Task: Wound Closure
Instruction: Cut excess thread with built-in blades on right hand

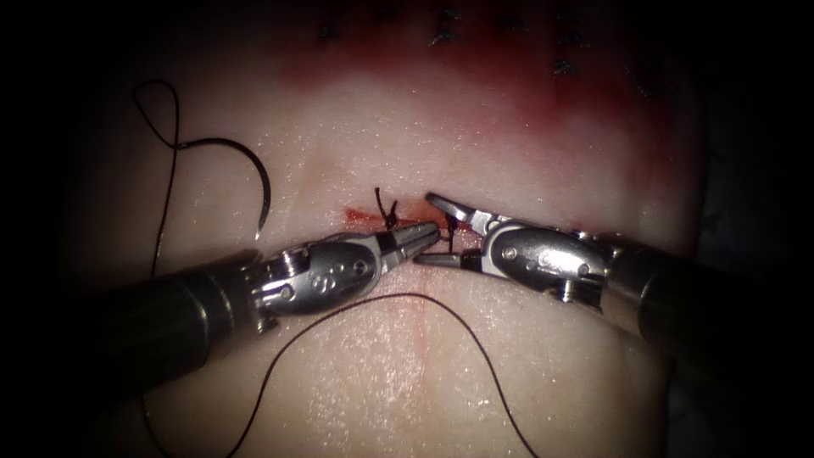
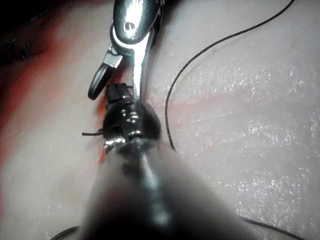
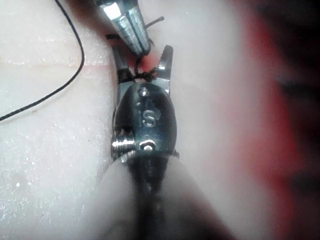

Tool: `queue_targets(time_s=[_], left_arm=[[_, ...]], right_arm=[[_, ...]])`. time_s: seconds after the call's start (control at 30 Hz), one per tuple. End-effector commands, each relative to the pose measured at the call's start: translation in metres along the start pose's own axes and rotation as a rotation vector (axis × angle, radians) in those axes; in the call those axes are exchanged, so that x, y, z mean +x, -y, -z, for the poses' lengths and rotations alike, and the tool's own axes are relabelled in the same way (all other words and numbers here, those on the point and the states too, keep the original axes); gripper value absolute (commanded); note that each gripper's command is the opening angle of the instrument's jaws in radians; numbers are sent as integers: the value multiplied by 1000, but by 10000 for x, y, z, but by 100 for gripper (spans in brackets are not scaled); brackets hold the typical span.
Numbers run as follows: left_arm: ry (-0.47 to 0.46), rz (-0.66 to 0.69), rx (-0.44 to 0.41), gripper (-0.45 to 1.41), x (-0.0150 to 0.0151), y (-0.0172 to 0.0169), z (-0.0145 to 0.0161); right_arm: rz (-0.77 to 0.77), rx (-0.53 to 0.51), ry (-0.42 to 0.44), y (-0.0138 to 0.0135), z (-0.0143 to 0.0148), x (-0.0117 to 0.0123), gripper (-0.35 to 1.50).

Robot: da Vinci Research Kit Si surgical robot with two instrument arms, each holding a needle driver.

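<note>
My left tool (image 1: 431, 231) reaches in from the lower left, jaws shut on the thread beside the dark knot (image 1: 389, 214) at the cut (image 1: 421, 339). Opposite it, my right tool (image 1: 425, 229) stands open and holds nothing, one jaw above and one below the left tool's tip, a short strand (image 1: 450, 226) between them. The right wrist view shows those open jaws (image 3: 142, 52) with thread (image 3: 145, 73) across their base. The curved needle (image 1: 254, 170) lies free on the tissue (image 1: 543, 373), left of the cut and outside the tissue. Thread (image 1: 475, 335) arcs below both tools.
Red fluid (image 1: 509, 93) stains the far part of the tissue, and a small red patch (image 1: 358, 216) lies left of the knot. Several dark older stitches (image 1: 445, 34) sit along the far edge. A thread loop (image 1: 161, 110) lies at the far left.
</note>
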Motion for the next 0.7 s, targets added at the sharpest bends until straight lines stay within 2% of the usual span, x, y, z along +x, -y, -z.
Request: queue_targets(time_s=[0.03, 0.43, 0.7], left_arm=[[-4, 0, -3, -35, 0, 1, -6], [-10, 6, -8, -35, 16, -11, -6], [-16, 10, -17, -35, 23, -13, -1]], right_arm=[[1, -1, 2, -2, -10, -4, 135], [13, 4, 38, 14, -40, -6, 136], [15, 6, 32, 12, -38, -9, 136]])
